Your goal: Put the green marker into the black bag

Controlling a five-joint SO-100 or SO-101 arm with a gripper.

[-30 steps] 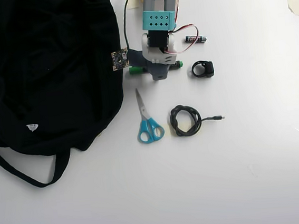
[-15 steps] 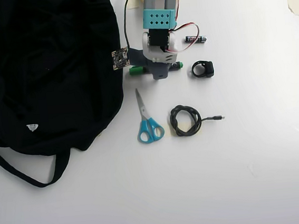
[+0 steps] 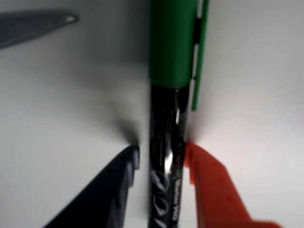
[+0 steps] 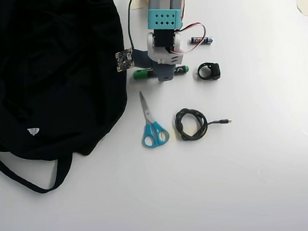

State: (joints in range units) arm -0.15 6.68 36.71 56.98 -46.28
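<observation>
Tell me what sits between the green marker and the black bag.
Nothing visible. In the overhead view only bare table separates the green marker from the black bag to its left. The scissors lie below that path. The end effector already straddles the marker's barrel.

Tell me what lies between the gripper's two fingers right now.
In the wrist view the green marker's dark barrel runs between the fingers of the gripper, nothing else there; whether they touch it is unclear.
</observation>
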